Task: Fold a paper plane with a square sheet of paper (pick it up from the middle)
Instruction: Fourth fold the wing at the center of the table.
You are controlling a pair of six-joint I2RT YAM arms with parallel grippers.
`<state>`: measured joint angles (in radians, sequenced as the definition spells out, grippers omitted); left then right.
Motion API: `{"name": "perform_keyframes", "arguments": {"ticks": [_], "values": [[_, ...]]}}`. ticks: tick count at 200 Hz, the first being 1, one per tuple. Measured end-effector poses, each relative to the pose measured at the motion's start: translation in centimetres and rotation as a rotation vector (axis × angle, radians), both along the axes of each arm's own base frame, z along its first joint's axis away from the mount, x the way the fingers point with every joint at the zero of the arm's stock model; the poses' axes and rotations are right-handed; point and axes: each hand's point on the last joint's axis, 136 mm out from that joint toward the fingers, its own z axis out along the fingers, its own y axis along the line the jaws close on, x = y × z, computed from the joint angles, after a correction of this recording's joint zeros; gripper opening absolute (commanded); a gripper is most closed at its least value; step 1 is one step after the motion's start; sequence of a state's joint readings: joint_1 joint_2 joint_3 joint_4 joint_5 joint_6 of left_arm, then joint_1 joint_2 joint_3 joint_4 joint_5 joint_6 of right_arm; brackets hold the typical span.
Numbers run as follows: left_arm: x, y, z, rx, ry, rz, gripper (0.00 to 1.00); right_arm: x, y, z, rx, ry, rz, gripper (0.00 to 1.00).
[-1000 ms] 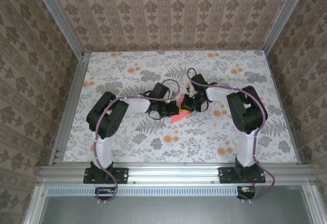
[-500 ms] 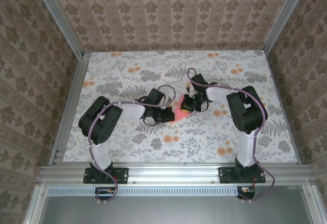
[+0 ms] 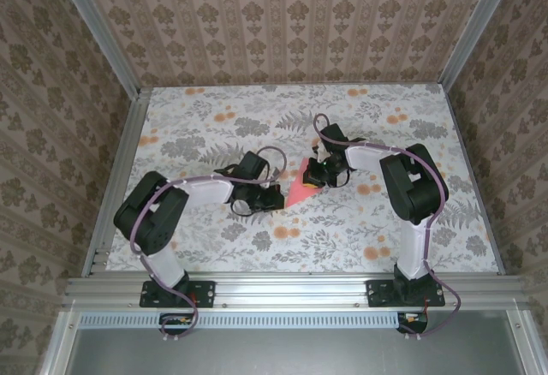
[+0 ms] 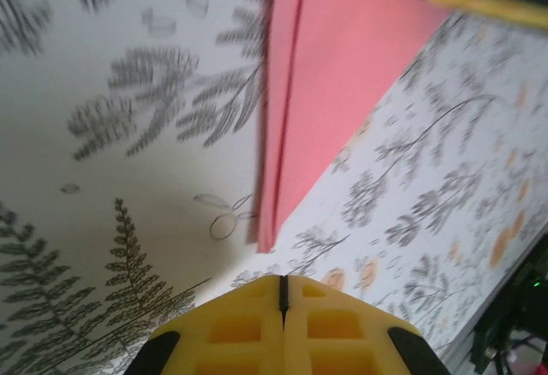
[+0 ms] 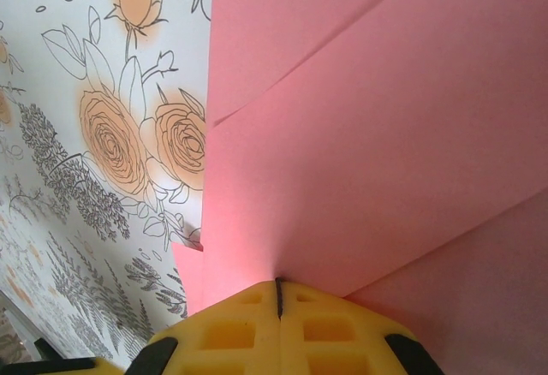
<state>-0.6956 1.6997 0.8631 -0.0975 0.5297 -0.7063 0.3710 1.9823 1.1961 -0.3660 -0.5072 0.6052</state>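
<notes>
Pink paper (image 3: 300, 192), one folded pointed piece, lies mid-table, my right pincer (image 5: 276, 294) clamped shut on its 1 o'clock end, my left pincer (image 4: 281, 296) closed and empty near its 8 o'clock tip.

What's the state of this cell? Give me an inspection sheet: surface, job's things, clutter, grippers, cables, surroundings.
Surface: floral-print table, flat.
Job's things: pink paper, folded to a pointed shape with a crease, at mid-table between the two grippers.
Clutter: nothing seen.
Grippers: left gripper has its fingers shut, tips just short of the paper's point, not touching; right gripper has its fingers shut, tips against the paper, and whether it pinches or presses cannot be told.
Cables: purple cables run along both arms, off the paper.
Surroundings: patterned walls on three sides; aluminium frame along the near edge.
</notes>
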Motion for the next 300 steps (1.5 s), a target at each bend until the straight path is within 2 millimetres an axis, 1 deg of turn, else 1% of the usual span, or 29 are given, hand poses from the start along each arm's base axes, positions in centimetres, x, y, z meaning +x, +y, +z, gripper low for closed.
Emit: {"name": "perform_keyframes", "arguments": {"ticks": [21,33,46,66,87,112,138,180,216,248,260,274,300], "values": [[1.9,-1.0,2.1,-0.064,-0.078,0.028,0.05,0.0,0.1,0.1,0.005,-0.003,0.001,0.04],[2.8,-1.6,2.6,-0.081,-0.101,0.038,0.04,0.1,0.1,0.2,0.009,-0.008,0.002,0.04],[3.7,-2.4,2.8,-0.088,-0.113,0.041,0.04,0.4,0.3,0.3,0.014,-0.020,0.002,0.04],[4.7,-3.7,2.0,-0.087,-0.115,0.038,0.04,0.7,0.6,0.6,0.032,-0.036,0.005,0.04],[4.8,-4.3,0.5,-0.065,-0.091,0.028,0.03,1.2,0.9,1.2,0.053,-0.064,0.005,0.04],[4.3,-3.9,-1.2,-0.015,-0.055,0.032,0.03,1.5,1.1,1.7,0.067,-0.083,0.005,0.04],[4.2,-3.2,-2.1,0.030,-0.036,0.045,0.03,1.7,1.1,1.7,0.069,-0.087,0.002,0.04],[4.3,-2.9,-2.3,0.056,-0.036,0.055,0.03,2.1,0.5,1.6,0.067,-0.089,-0.013,0.04],[4.3,-2.9,-2.3,0.058,-0.036,0.056,0.03,3.0,-0.9,0.2,0.054,-0.070,-0.039,0.04],[4.3,-2.9,-2.4,0.057,-0.035,0.055,0.03,4.3,-1.8,0.3,0.068,-0.074,-0.065,0.04],[4.3,-2.9,-2.4,0.057,-0.034,0.054,0.03,5.1,-2.8,0.4,0.061,-0.083,-0.092,0.05],[4.2,-3.0,-2.4,0.054,-0.032,0.052,0.03,6.4,-4.5,0.5,0.044,-0.099,-0.137,0.05],[4.2,-3.0,-2.4,0.054,-0.031,0.052,0.03,8.9,-7.5,1.2,0.007,-0.140,-0.221,0.11]]}}
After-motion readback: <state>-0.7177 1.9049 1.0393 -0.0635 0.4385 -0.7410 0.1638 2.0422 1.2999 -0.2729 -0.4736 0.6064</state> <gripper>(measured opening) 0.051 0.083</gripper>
